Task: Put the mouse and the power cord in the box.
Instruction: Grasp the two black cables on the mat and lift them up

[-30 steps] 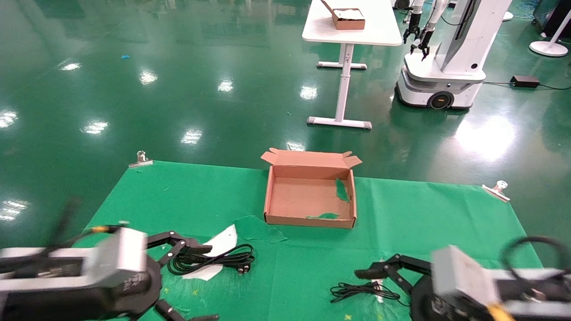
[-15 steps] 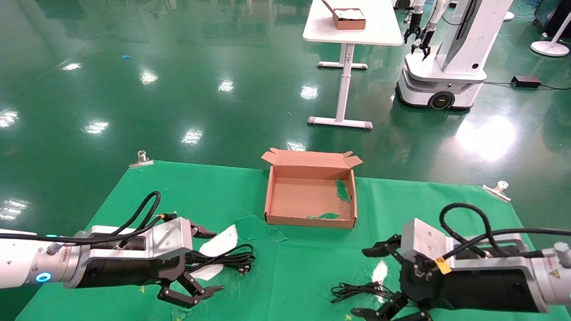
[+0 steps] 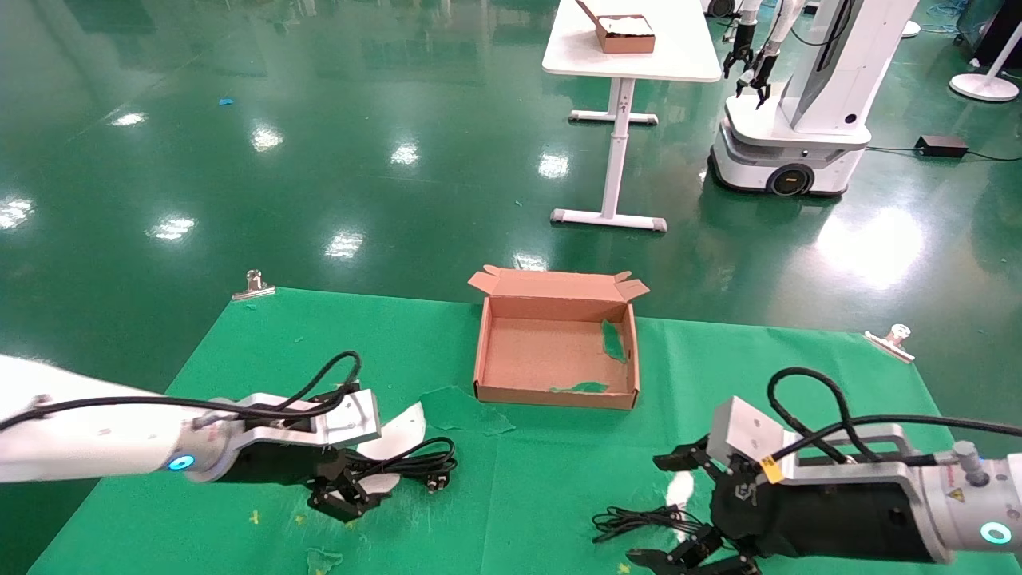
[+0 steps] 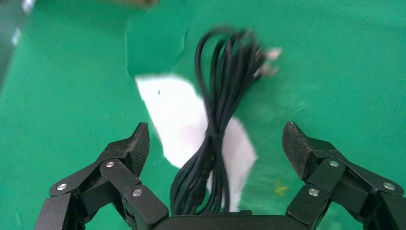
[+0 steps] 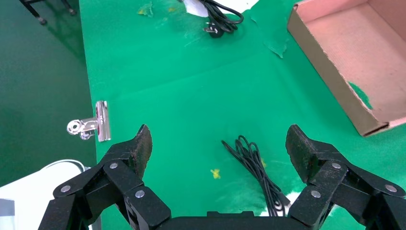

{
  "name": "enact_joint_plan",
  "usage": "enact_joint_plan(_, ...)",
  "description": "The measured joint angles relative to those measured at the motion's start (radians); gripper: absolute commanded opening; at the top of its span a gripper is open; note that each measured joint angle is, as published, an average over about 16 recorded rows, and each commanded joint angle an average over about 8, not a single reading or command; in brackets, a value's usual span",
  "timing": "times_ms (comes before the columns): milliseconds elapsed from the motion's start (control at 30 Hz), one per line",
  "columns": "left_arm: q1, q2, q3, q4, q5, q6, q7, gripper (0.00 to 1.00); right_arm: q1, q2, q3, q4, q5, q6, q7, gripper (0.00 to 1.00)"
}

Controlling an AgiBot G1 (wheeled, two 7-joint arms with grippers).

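Only partly visible: mouse (image 3: 651, 521) wire.

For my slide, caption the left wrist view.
Open left gripper poised over the looped power cord on green cloth.

Power cord (image 3: 399, 465) left of box (image 3: 555, 395)

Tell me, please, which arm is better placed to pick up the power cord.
The left. Its tool is open right over the power cord, with the loops lying between its fingers. The right tool is open over the thin wire bundle on the near side of the cloth.
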Motion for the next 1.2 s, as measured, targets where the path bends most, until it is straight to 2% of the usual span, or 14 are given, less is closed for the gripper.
enact_joint_plan(333, -0.086, 0.143, 0.031, 0.313, 0.077, -0.112, 0.099, 1.00, 0.011, -0.037, -0.018, -0.086, -0.015, -0.015, -0.042, 1.00)
enact_joint_plan(667, -0.121, 0.220, 0.028, 0.494, 0.073, -0.194, 0.203, 1.00, 0.025, -0.053, -0.038, -0.140, -0.053, -0.021, -0.084, 1.00)
enact_joint_plan(933, -0.137, 0.250, 0.020, 0.575, 0.061, -0.229, 0.260, 1.00, 0.100, -0.138, -0.130, -0.207, -0.246, 0.013, -0.122, 1.00)
enact_joint_plan(1200, -0.153, 0.263, 0.012, 0.629, 0.046, -0.237, 0.303, 1.00, 0.221, -0.306, -0.231, -0.407, -0.453, 0.085, -0.206, 1.00)
